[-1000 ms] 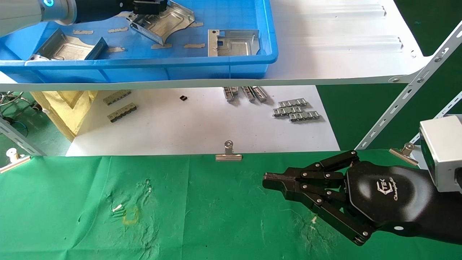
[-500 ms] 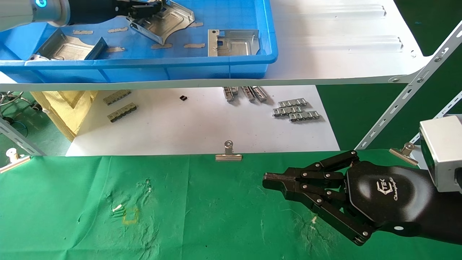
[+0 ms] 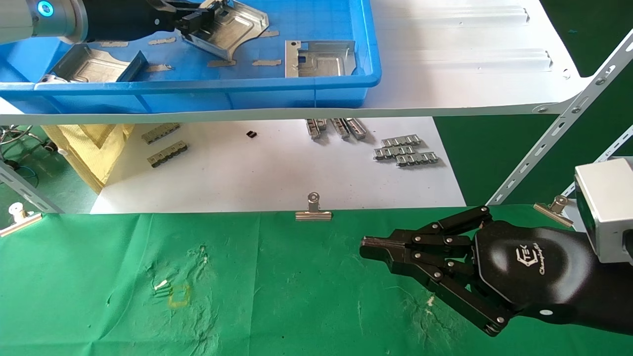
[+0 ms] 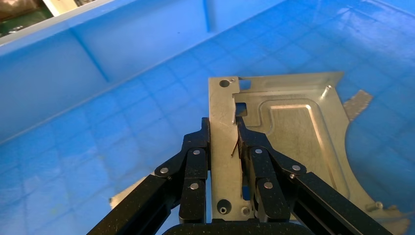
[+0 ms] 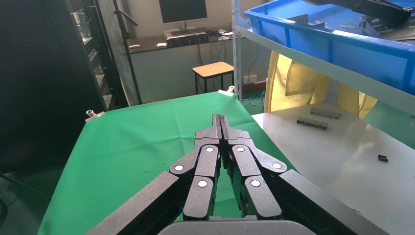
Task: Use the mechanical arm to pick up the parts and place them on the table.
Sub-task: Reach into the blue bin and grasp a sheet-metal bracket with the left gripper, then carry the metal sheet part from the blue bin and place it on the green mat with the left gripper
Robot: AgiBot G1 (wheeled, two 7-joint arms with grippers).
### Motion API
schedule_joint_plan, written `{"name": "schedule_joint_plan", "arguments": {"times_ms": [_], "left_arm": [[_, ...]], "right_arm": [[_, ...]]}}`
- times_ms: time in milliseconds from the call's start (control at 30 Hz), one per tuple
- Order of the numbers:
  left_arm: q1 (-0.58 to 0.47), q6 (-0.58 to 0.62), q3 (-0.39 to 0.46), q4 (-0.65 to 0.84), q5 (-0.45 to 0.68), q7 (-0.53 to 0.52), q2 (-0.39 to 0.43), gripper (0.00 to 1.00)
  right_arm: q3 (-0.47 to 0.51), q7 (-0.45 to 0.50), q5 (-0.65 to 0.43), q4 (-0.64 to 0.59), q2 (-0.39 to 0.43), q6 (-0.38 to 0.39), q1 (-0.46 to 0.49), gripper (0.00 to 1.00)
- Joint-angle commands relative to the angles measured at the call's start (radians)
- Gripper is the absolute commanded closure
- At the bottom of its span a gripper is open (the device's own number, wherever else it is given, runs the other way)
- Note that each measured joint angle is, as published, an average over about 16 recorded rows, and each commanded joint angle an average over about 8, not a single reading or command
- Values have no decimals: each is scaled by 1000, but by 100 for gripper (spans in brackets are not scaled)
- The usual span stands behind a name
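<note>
Nearest, the right gripper (image 3: 368,245) hangs over the right side of the green table (image 3: 277,296), fingers pressed together on nothing. At the table's far edge sits a binder clip (image 3: 313,211). Beyond it, a white board (image 3: 257,168) carries small metal clips (image 3: 405,151). On the shelf above, farthest off, stands the blue bin (image 3: 316,89). Inside near the middle, the left gripper (image 4: 223,139) is clamped on a part's (image 3: 232,30) upright flange. Two more parts lie in the bin, one left (image 3: 91,66), one right (image 3: 320,59).

The left gripper (image 3: 198,20) reached into the blue bin (image 3: 198,89), fingers clamped on a part (image 4: 288,142); the right gripper (image 3: 368,244) hovered closed, well apart from it.
</note>
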Motion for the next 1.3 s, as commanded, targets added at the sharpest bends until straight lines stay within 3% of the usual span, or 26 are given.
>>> {"name": "schedule_joint_plan", "arguments": {"times_ms": [33,200,367,633,767,1033,1300], "left_arm": [[0,9,-1,-1,-1,-1,-2,100],[-6,65,-26,-26,-37,23,-26,100],[-7,195,-56,-62,-84,74,-66,100],[38,586,-113,-134,-186,227,-154,100],[84,717,-131,-174,-240,307,-191,100],[251,748,-120,-424,-402,425,-321,100],[439,735,-4,-701,-532,486,-498,100]], "right_arm": [[0,0,0,0,0,0,0,42],[0,0,0,0,0,0,0,0],[0,0,0,0,0,0,0,0],[0,0,0,0,0,0,0,0],[0,0,0,0,0,0,0,0],[0,0,0,0,0,0,0,0],[0,0,0,0,0,0,0,0]]}}
